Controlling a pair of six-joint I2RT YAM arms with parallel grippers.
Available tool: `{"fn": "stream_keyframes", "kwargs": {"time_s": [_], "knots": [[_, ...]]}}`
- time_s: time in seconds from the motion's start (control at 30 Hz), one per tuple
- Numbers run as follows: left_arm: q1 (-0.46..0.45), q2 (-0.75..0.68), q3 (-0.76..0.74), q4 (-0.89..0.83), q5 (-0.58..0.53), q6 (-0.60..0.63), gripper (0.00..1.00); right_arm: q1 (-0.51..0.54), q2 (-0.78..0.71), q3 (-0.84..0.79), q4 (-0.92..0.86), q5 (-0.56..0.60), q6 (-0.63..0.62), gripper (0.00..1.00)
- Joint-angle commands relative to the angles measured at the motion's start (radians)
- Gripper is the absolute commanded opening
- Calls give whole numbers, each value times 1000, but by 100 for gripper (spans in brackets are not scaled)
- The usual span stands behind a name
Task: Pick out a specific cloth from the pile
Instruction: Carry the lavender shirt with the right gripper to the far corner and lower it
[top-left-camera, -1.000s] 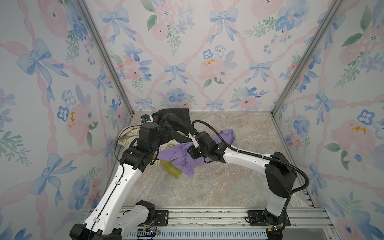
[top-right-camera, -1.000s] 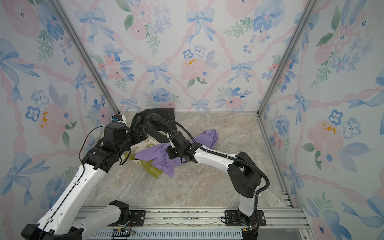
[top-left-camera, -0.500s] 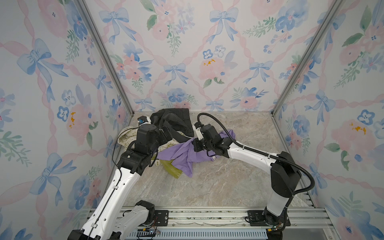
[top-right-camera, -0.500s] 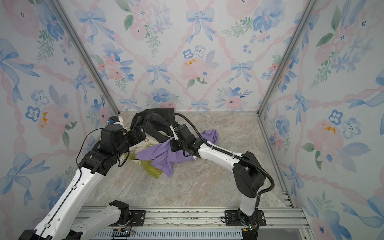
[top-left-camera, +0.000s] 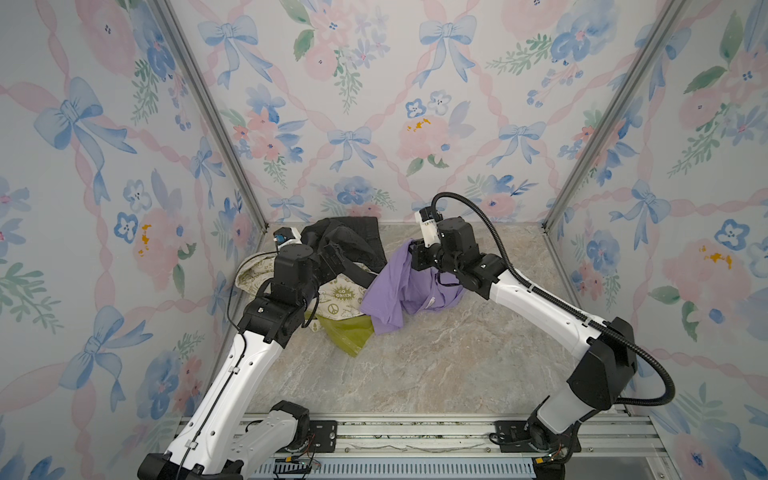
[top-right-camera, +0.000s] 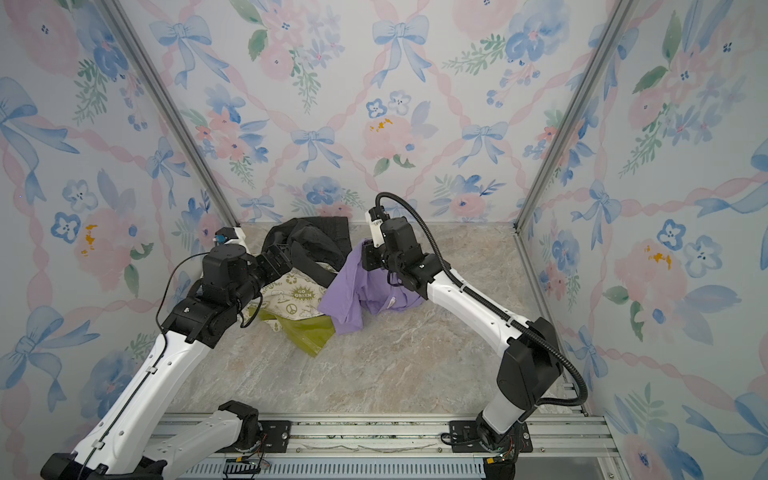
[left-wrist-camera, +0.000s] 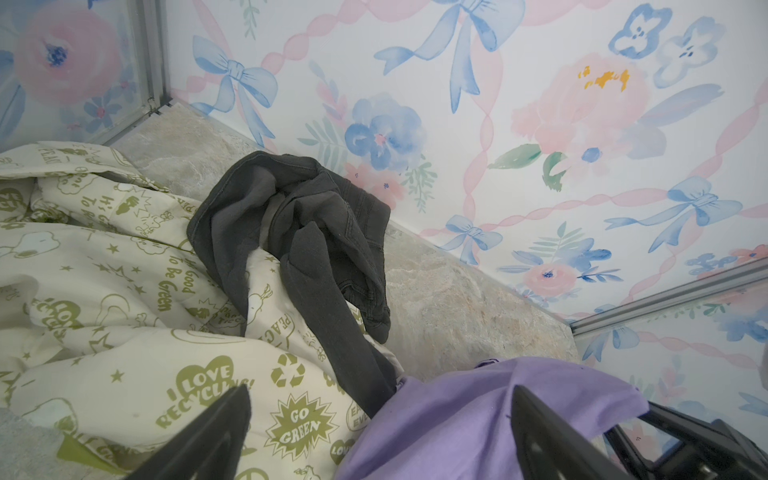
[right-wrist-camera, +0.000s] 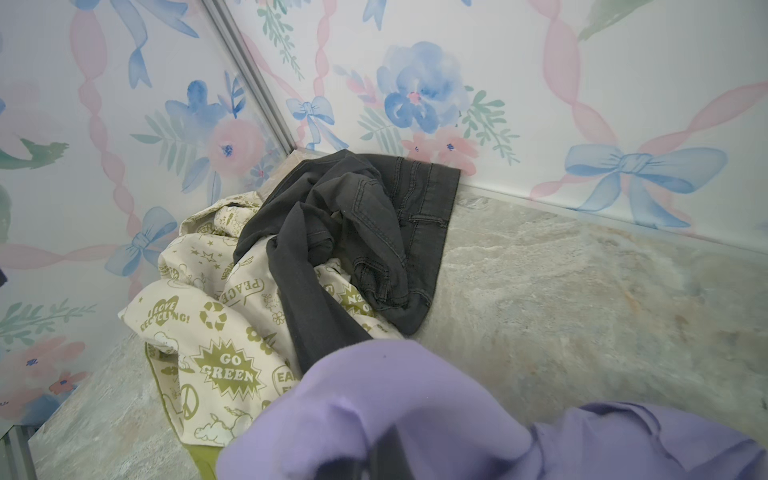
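The lavender cloth (top-left-camera: 397, 286) (top-right-camera: 351, 291) hangs in a bunch from my right gripper (top-left-camera: 415, 254) (top-right-camera: 368, 258), which is shut on its upper fold, above the floor. Its lower part, with a small white label (top-left-camera: 432, 300), still rests on the floor beside the pile (top-left-camera: 338, 291). In the right wrist view the cloth (right-wrist-camera: 395, 407) covers the fingers. My left gripper (top-left-camera: 332, 258) (left-wrist-camera: 381, 390) is open and holds nothing. It hovers over the pile's cream printed cloth (left-wrist-camera: 145, 332) and dark grey cloth (left-wrist-camera: 299, 232).
The pile lies against the back left corner: dark grey cloth (top-left-camera: 349, 239) at the back wall, cream printed cloth (top-right-camera: 295, 297) in the middle, yellow-green fabric (top-left-camera: 347, 334) at the front. Patterned walls (top-left-camera: 374, 124) enclose the marble floor (top-left-camera: 415, 365) on three sides.
My right gripper has shut on the lavender cloth and risen toward the back, drawing the cloth's top up off the pile. The left gripper stays open and has shifted only slightly.
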Motion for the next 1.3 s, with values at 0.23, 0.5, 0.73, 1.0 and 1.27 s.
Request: {"fn": "stream_keyframes", "kwargs": {"time_s": [0.23, 0.5, 0.73, 1.0, 1.27], "knots": [[7, -4, -13, 49, -26, 4, 98, -185, -63, 147, 12, 14, -17, 0], [8, -10, -24, 69, -29, 14, 98, -355, 20, 331, -5, -36, -12, 0], [12, -8, -14, 81, -30, 22, 98, -514, 171, 647, -47, -63, 27, 0], [15, -11, -20, 91, -33, 20, 98, -611, 298, 910, -174, -178, 63, 0], [15, -24, -49, 93, -20, 8, 98, -661, -3, 186, 66, -46, 59, 2]]}}
